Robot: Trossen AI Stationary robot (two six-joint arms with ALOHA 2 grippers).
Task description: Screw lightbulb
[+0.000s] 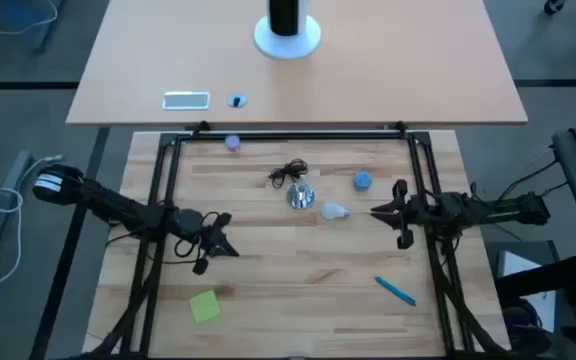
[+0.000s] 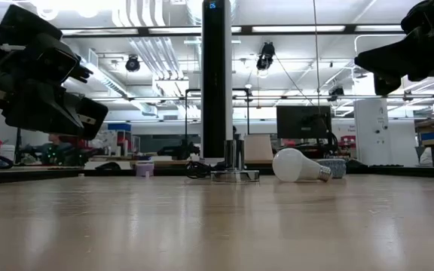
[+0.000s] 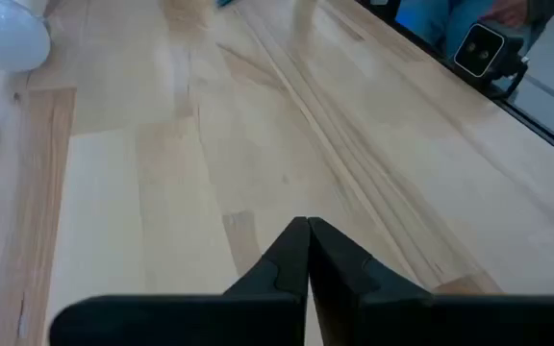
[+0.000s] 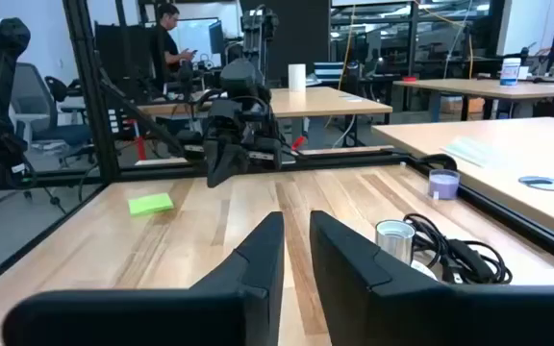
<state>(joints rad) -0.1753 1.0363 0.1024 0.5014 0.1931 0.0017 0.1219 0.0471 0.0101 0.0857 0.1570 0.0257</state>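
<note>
Small white frosted lightbulb (image 1: pixel 335 211) lies on its side on the pale wooden slatted desk (image 1: pixel 298 290), just beside the shiny silver cone-shaped socket (image 1: pixel 300 196) with its tangled black cord (image 1: pixel 288 173); bulb and socket look apart, not joined, so screwing is not yet done. In the low view the lightbulb (image 2: pixel 298 165) rests rounded end toward the socket (image 2: pixel 234 159), greyish threaded base pointing away. Left tool (image 1: pixel 220 240) hovers above the desk well apart from the bulb, fingers (image 3: pixel 287 264) clenched together, grasping nothing. Right tool (image 1: pixel 393 212) hovers near the bulb on its other side, fingers (image 4: pixel 258 255) standing slightly parted, released, nothing between them. Handling judgement: bulb likely light, hollow, stiff but fragile; frosted dome is smooth and round so it can slip or roll away under a sideways nudge. Best hold probably across the widest part of the dome with gentle squeeze, leaving the threaded base free to enter the socket; pinching at the narrow neck risks it popping out. Socket likely light too, may spin or tip, so the other tool would need to steady it. Also on the desk: small blue round cap (image 1: pixel 362 180), blue pen (image 1: pixel 395 290), green sticky note (image 1: pixel 205 306), small purple cap (image 1: pixel 232 143).
</note>
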